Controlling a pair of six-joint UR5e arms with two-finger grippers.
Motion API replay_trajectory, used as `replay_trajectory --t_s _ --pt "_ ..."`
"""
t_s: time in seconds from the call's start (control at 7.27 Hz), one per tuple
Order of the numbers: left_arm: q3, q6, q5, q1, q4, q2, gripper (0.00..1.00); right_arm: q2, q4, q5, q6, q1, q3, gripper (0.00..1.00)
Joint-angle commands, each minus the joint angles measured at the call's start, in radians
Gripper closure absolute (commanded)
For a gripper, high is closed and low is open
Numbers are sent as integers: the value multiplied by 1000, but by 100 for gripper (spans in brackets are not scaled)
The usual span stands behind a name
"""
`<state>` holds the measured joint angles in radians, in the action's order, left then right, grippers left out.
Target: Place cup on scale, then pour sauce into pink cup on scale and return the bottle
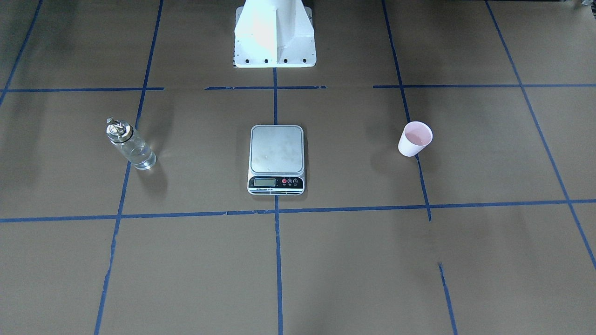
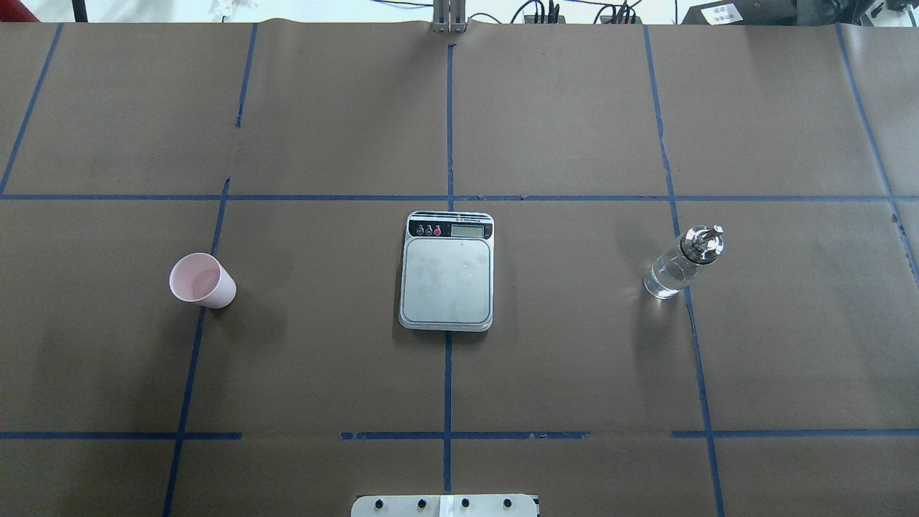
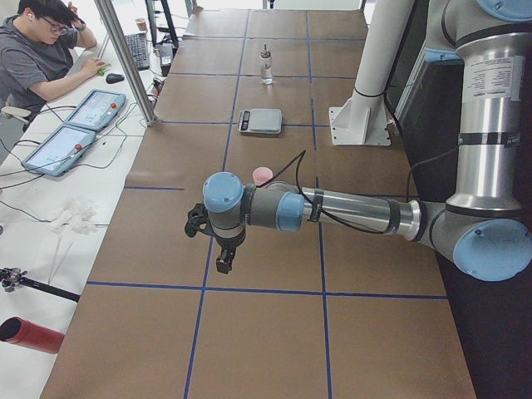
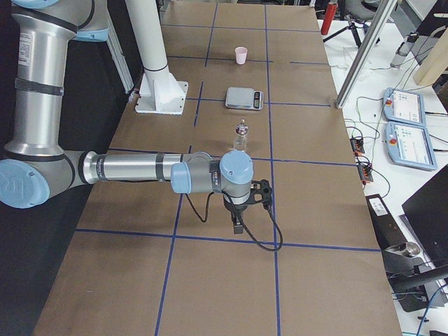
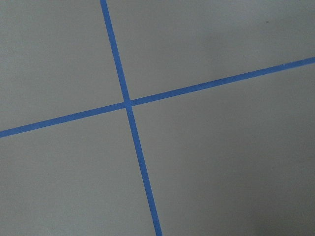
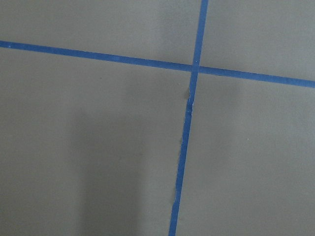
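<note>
The scale (image 2: 447, 280) lies flat in the middle of the table with nothing on its plate; it also shows in the front view (image 1: 277, 151). The pink cup (image 2: 202, 281) stands upright to its left in the overhead view and shows in the front view (image 1: 414, 138). The clear glass bottle (image 2: 678, 264) with its silver spout stands to the scale's right and shows in the front view (image 1: 132, 148). The left gripper (image 3: 224, 264) and the right gripper (image 4: 238, 225) hang above bare table near its ends, far from all objects. I cannot tell whether they are open or shut.
The robot's white base (image 1: 274, 35) stands behind the scale. Blue tape lines cross the brown paper cover. An operator (image 3: 41, 50) sits past the far table edge with tablets (image 3: 83, 125). Both wrist views show only paper and tape.
</note>
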<state>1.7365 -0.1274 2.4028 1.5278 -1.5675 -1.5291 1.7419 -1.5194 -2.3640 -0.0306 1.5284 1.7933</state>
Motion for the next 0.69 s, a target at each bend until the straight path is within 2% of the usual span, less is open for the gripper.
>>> replay_trajectory --t_s 0.0,0.28,0.55 --pt "1 -1 1 0 -28 1 0 -2 13 2 -8 -1 1 0" --pt "3 -8 -2 0 -39 1 0 -1 102 -3 6 -1 -5 0" --pt "40 2 2 -1 -176 1 0 -15 242 5 6 -1 -6 0"
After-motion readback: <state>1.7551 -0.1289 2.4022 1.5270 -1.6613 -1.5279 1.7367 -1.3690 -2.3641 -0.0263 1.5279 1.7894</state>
